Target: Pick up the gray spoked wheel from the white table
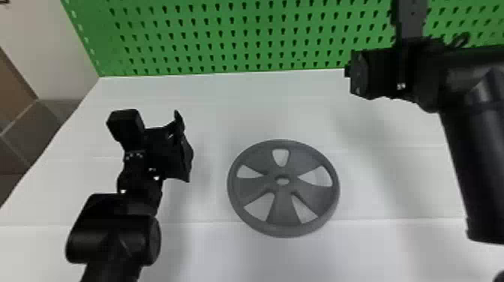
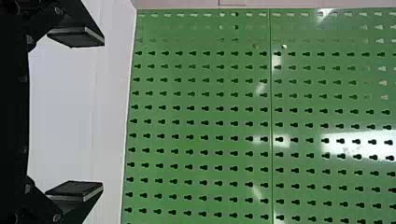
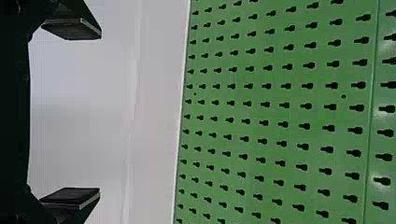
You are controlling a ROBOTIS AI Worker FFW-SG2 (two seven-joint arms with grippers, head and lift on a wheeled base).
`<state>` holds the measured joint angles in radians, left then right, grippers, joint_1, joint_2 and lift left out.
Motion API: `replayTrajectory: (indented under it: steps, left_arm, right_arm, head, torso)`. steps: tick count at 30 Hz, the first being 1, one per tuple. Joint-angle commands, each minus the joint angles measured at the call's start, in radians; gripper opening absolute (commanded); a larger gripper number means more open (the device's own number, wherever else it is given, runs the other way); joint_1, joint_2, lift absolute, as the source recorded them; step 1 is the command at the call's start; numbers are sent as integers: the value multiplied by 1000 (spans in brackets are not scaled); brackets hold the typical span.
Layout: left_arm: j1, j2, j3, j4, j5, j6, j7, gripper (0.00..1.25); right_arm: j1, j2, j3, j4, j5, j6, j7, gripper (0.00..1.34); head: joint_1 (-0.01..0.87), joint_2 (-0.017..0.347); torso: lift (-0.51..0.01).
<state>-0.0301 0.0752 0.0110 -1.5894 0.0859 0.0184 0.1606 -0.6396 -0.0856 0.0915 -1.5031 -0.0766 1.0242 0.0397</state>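
Observation:
The gray spoked wheel [image 1: 282,206] lies flat on the white table [image 1: 210,247], near the middle of the head view. To its left my left gripper [image 1: 183,144] is held above the table, apart from the wheel. Up and to the right of the wheel, my right gripper [image 1: 354,75] is near the back of the table. In the left wrist view the left gripper [image 2: 77,114] has its two fingers wide apart, with nothing between them. The right gripper [image 3: 72,114] also stands open and holds nothing in the right wrist view.
A green perforated board [image 1: 232,37] rises along the table's back edge. Beyond the table's left side are a pale wall [image 1: 41,48] and dark floor tiles [image 1: 33,131]. The right forearm [image 1: 472,161] spans the right side above the table.

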Motion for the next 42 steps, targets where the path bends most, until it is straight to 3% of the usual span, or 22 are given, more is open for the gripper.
replayTrajectory:
  steps: [1, 12, 18, 27, 42]
  left_arm:
    - [3, 0, 4, -1, -2, 0, 0, 1062]
    - [-2, 0, 3, -4, -17, 0, 0, 1062]
    - [-4, 2, -2, -4, -28, 9, 0, 1062]
    - [-8, 2, -3, -4, -40, 18, -1, 1062]
    - [-24, 11, -19, -4, -58, 32, -1, 1062]
  right_arm:
    - [-69, -9, 8, 53, -54, 102, 0, 1224]
    - [-221, -51, 79, 228, -106, 260, 0, 1226]
    - [-272, -74, 96, 368, -196, 293, 0, 1227]
    - [-341, -132, 220, 518, -327, 327, 0, 1227]
    - [-451, -198, 428, 733, -508, 399, 2, 1227]
  head:
    - [779, 118]
    - [779, 118]
    - [779, 118]
    - [779, 118]
    - [779, 118]
  torso:
    - [-87]
    - [-87]
    - [-87]
    - [-87]
    - [-87]
